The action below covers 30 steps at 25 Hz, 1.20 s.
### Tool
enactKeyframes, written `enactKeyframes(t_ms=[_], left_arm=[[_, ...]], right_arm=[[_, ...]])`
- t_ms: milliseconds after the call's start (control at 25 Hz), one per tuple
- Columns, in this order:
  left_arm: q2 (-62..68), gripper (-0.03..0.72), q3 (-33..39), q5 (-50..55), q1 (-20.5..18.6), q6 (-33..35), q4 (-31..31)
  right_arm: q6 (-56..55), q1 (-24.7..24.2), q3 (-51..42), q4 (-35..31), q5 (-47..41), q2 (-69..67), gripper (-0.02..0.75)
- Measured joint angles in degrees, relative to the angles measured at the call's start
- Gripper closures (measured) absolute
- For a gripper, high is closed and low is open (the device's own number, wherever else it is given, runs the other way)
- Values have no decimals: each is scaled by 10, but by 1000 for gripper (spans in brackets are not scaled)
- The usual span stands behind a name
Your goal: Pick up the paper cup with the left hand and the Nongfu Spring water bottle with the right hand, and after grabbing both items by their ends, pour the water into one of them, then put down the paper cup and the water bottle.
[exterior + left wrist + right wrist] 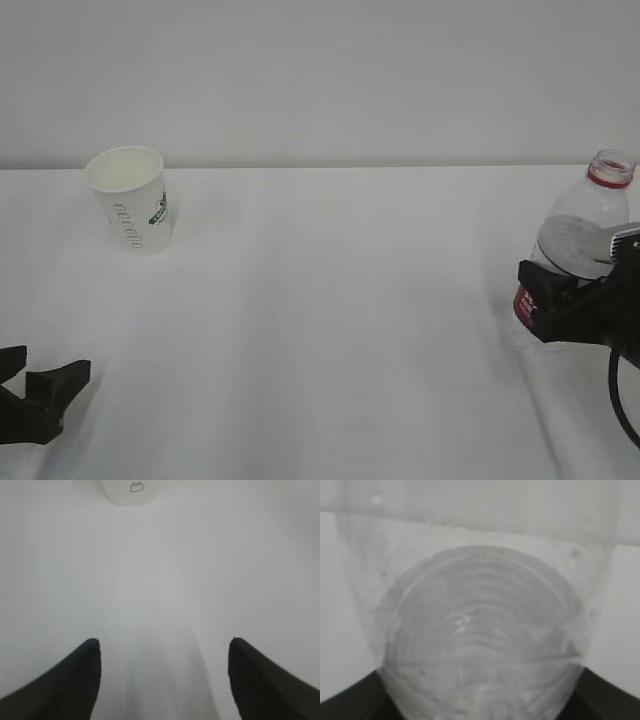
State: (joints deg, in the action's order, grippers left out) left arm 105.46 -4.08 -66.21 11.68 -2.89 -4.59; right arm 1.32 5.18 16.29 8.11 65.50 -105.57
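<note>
White paper cup (pixel 130 198) with green logo; clear bottle (pixel 585 240) with red label and neck ring.

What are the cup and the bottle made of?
The cup looks like paper: matte white, thin rolled rim, printed green logo and grey letters. The bottle looks like clear plastic: see-through, ribbed walls in the right wrist view, glossy, with a red label and a red ring at the open neck.

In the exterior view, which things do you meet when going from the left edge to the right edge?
left hand → paper cup → Nongfu Spring water bottle, with the right hand around it at the right edge.
</note>
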Motion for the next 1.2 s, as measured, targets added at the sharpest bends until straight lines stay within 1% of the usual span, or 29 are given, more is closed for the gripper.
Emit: enactKeyframes(t_ms=[320,600,840,960,1200], left_arm=[[0,109,-10,0,0,0,-24],[0,109,-20,0,0,-8,-30],[0,109,-43,0,0,-14,-30],[0,107,-61,0,0,-14,-30],[0,30,-95,0,0,-14,-30]], right_arm=[[0,0,-5,12,-40,71,262],[0,0,-6,13,-83,127,262],[0,0,-6,15,-130,178,262],[3,0,-5,17,-168,208,262],[9,0,9,18,-223,251,262]])
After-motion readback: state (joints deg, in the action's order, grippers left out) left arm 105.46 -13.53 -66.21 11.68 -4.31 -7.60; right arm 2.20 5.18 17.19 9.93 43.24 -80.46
